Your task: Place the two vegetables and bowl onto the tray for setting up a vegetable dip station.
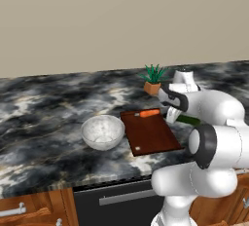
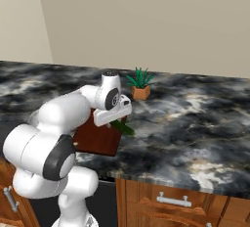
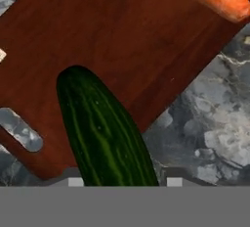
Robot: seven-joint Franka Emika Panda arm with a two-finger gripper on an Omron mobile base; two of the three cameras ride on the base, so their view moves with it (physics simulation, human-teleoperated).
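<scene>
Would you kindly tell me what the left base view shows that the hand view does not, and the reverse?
Left base view alone: the glass bowl on the counter left of the tray, and the potted plant behind it. Hand view alone: the tray's slot handle close up. Both: the tray, the carrot at its edge, and the cucumber at the gripper.

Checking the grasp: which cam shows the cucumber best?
Hand view: the cucumber runs up from the gripper over the tray. Both base views show just a green end beside the hand.

Glossy striped cucumber [image 3: 105, 133] over a smooth reddish wooden tray [image 3: 97, 35] on veined marble counter [image 1: 48, 98].
</scene>
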